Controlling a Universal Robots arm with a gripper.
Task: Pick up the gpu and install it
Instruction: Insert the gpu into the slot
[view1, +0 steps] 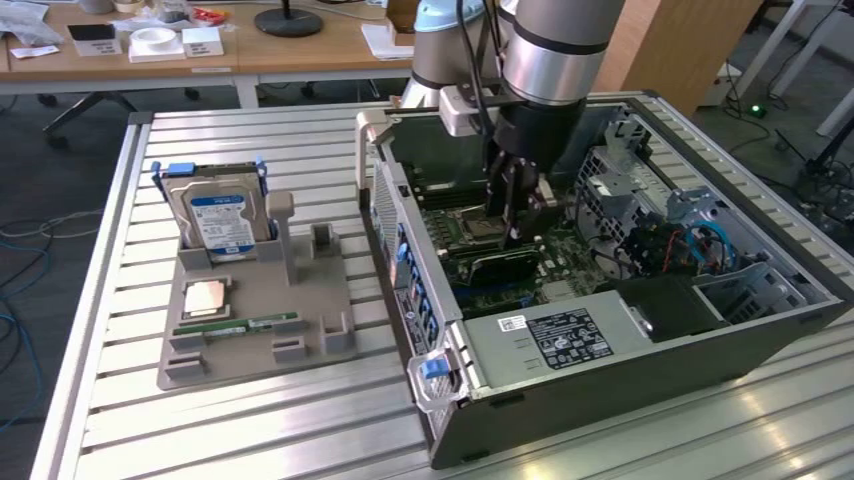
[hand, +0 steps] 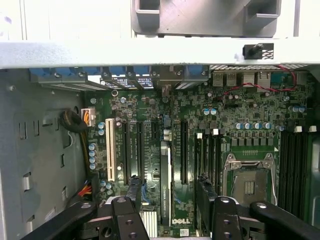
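Slatted aluminium tabletop (view1: 120, 420) is carrying a grey moulded parts tray (view1: 247, 340) and, just beside it, an open black computer tower case (view1: 641, 370) lying on its side. Inside that case, the black two-fingered gripper (hand: 167, 200) is hanging with its jaws spread apart, gripping nothing, straddling the thin dark gpu card (hand: 165, 187), which is standing edge-up in a motherboard slot (hand: 183, 150). Empty black expansion slots are flanking the card; the silver processor socket (hand: 249, 175) is sitting near it. On the tray, a boxy silver hard drive (view1: 220, 222) is standing upright, well apart from the case, with a narrow green memory stick (view1: 234, 326) lying flat.
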